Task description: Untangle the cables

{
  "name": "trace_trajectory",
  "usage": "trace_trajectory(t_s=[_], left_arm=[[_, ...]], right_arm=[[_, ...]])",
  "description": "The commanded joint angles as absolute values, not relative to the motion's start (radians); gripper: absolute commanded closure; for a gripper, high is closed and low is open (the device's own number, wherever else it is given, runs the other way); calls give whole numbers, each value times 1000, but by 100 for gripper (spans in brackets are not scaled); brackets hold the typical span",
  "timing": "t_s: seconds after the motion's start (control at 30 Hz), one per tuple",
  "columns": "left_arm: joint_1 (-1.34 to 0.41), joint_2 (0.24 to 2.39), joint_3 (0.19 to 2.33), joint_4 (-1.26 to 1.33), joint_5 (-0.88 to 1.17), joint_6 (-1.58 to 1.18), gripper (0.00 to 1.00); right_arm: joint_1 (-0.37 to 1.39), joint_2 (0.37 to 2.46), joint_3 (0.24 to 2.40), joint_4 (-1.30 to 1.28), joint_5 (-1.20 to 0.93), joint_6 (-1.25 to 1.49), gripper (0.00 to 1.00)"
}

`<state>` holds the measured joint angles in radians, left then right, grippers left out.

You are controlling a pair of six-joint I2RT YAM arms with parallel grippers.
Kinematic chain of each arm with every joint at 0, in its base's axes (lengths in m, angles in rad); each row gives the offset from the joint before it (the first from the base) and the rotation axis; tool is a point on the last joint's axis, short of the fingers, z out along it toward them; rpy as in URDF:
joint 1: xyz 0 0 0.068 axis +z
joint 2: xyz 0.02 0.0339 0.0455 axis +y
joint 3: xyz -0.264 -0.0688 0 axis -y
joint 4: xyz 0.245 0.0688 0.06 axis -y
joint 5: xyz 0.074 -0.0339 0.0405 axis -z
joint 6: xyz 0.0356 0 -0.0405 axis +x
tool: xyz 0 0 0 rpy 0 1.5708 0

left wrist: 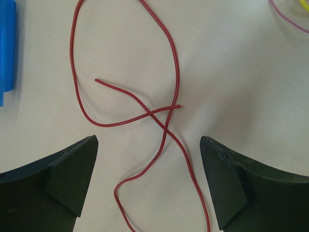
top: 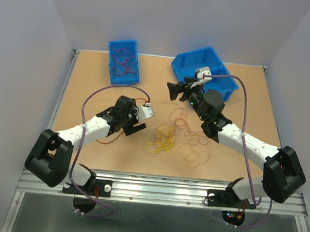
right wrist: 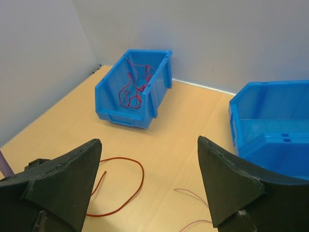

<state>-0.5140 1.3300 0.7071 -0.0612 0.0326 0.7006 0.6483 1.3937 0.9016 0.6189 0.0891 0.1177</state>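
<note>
The left gripper [left wrist: 148,141] is hanging just over the light wooden table [left wrist: 241,72]. Its two black fingers [left wrist: 63,169] are spread wide and pinching nothing. A thin dark red wire [left wrist: 155,114] is lying flat on the table between them, looping and crossing over itself. The right gripper [right wrist: 148,145] is spread wide too and holding nothing. It is floating higher up, near the big blue plastic bin [right wrist: 270,140].

The other cables are sitting in two places. A messy heap of thin yellow and orange wires [top: 162,141] is lying in the middle of the table. A bunch of red wires [right wrist: 133,92] is resting inside the small blue plastic bin [right wrist: 123,117] at the back.

I am guessing the step now is picking up this one red wire. To do it well, the left gripper should be going straight down over the spot where the wire is crossing. It should be closing softly so the thin strand is not slipping out, then lifting slowly, away from the yellow heap.

The left wrist view is showing the crossing up close, while in the top view the arm is hiding it. The top view is showing the yellow heap, which the right wrist view is missing. The right wrist view is looking into the small bin best.
</note>
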Motion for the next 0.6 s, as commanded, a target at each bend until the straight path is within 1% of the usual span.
trace_trajectory(t_s=[0.0, 0.2, 0.43, 0.53, 0.57], left_arm=[[-518, 1370, 753, -44, 25, 788, 1], [-518, 1488, 814, -97, 12, 805, 1], [-506, 1552, 851, -90, -21, 813, 1], [-482, 1580, 882, -115, -5, 782, 7], [-476, 1588, 890, -135, -5, 779, 12]], right_arm=[[644, 1374, 928, 647, 78, 97, 14], [644, 1364, 922, 646, 80, 97, 14], [643, 1362, 920, 646, 75, 95, 14], [644, 1358, 914, 644, 74, 95, 14], [644, 1355, 913, 644, 75, 95, 14]])
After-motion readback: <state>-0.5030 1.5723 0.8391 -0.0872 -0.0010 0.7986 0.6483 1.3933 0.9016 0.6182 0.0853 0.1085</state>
